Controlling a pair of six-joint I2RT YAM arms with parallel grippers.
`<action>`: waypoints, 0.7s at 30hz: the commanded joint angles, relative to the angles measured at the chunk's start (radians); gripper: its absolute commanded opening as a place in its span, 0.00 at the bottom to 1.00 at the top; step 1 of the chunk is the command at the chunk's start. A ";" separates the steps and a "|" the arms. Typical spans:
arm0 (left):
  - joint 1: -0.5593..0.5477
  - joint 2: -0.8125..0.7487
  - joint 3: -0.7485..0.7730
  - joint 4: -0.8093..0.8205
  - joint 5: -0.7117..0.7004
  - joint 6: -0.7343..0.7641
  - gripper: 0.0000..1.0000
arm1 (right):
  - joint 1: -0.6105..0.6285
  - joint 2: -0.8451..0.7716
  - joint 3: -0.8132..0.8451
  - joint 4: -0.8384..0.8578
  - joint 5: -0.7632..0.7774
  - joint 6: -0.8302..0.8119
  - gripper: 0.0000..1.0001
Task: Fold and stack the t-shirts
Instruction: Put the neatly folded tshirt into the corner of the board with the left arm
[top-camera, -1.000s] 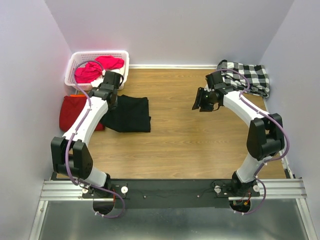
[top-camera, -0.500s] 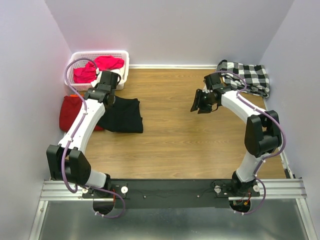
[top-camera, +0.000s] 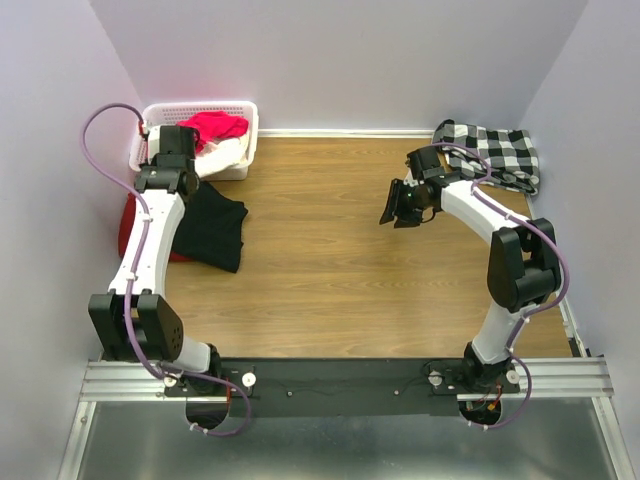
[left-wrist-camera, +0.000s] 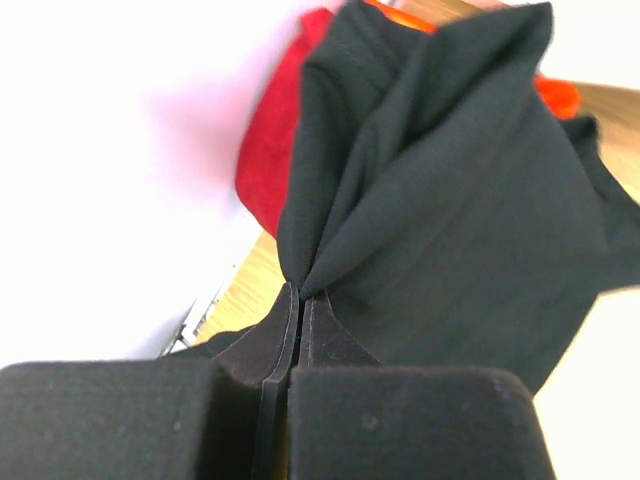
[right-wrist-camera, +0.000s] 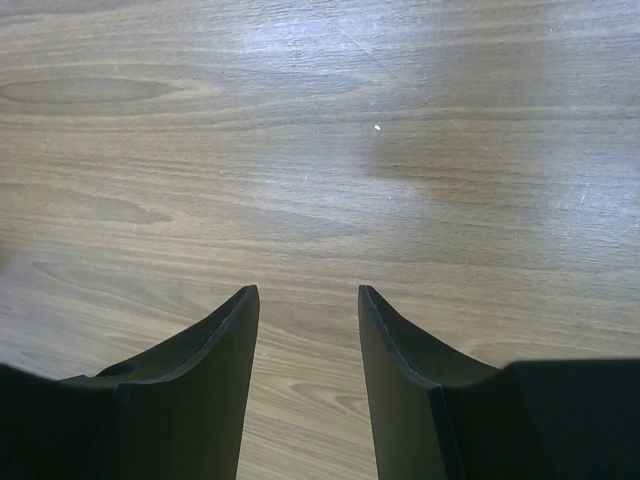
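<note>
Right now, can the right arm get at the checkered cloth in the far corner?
Probably yes: the right gripper is open and empty, and the checkered cloth lies uncovered beside that arm.

A white basket (top-camera: 170, 106) sits beyond the left gripper (top-camera: 190, 180); a checked cloth (top-camera: 500, 150) lies behind the right gripper (top-camera: 388, 208), wooden table (top-camera: 320, 250) beneath.

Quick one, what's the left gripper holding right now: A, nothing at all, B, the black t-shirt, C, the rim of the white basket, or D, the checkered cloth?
B: in the left wrist view the left gripper is shut on a bunched fold of the black t-shirt, which fans out from its fingertips.
</note>
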 joint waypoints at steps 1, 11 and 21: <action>0.063 0.049 0.041 0.101 -0.024 0.020 0.00 | -0.004 0.018 0.025 -0.011 -0.017 -0.016 0.53; 0.199 0.115 0.058 0.148 -0.008 -0.006 0.00 | -0.004 0.015 0.011 -0.013 -0.003 -0.017 0.53; 0.295 0.190 0.087 0.178 0.001 -0.030 0.00 | -0.004 0.025 0.010 -0.011 -0.017 -0.016 0.53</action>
